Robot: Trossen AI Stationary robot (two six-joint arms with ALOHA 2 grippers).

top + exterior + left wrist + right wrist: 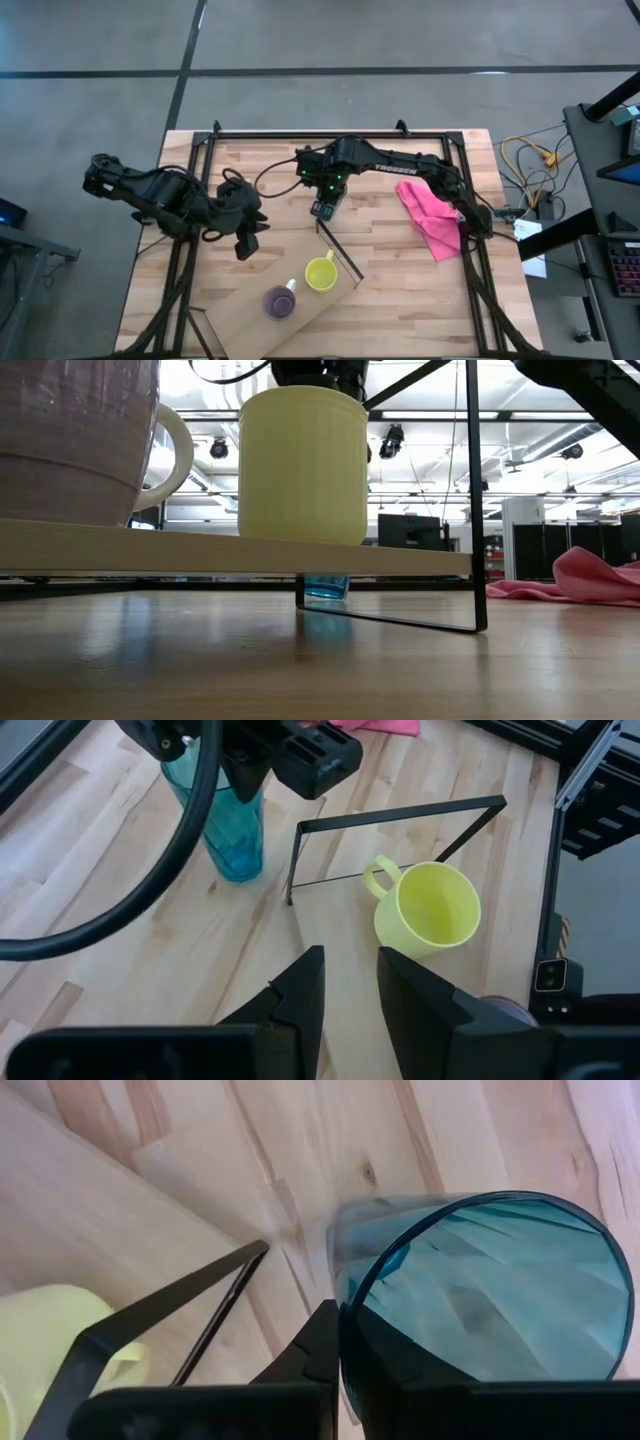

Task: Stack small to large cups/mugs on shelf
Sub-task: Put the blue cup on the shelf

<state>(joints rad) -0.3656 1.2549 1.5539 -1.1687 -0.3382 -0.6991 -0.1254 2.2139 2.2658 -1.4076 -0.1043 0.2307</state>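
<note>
The teal tumbler (225,820) stands on the wooden surface (400,270) just beside the shelf's dark frame (400,845), and the right gripper (340,1340) is clenched on its rim. On the shelf (325,305) stand the yellow mug (320,272) and the purple cup (278,302). The right arm (395,165) carries the word "TROSSEN". The left gripper (350,985) hangs released near the shelf. A pink cloth (432,215) lies by the surface's right edge. Ceiling lamps show behind.

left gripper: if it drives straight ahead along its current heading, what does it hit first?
Probably the yellow mug on the shelf: it sits just ahead of the open left gripper, slightly to one side. Depth is unclear, so the fingers might graze past it.
</note>
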